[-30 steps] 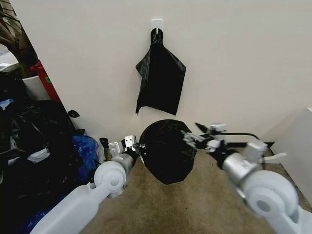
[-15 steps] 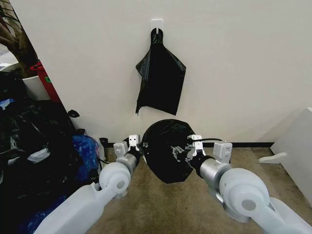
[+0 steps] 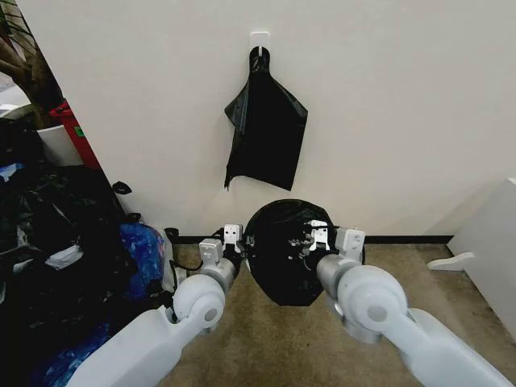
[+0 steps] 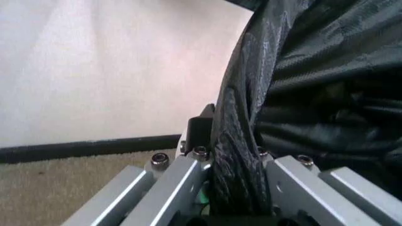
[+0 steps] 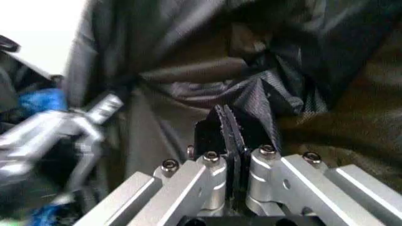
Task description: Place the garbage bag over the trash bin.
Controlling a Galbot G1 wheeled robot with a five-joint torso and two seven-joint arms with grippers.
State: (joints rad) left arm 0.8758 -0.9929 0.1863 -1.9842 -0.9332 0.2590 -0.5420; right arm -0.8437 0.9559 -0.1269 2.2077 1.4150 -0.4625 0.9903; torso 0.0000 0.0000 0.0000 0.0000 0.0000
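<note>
Head view: looking forward and down from above both arms toward the wall. Wrist views: pressed close behind each pincer, all three sharing the garbage bag.

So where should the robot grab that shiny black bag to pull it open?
Best at the edge of its mouth, from opposite sides. The thin, glossy black plastic garbage bag is limp, and the left gripper and right gripper each pinch a fold there.
</note>
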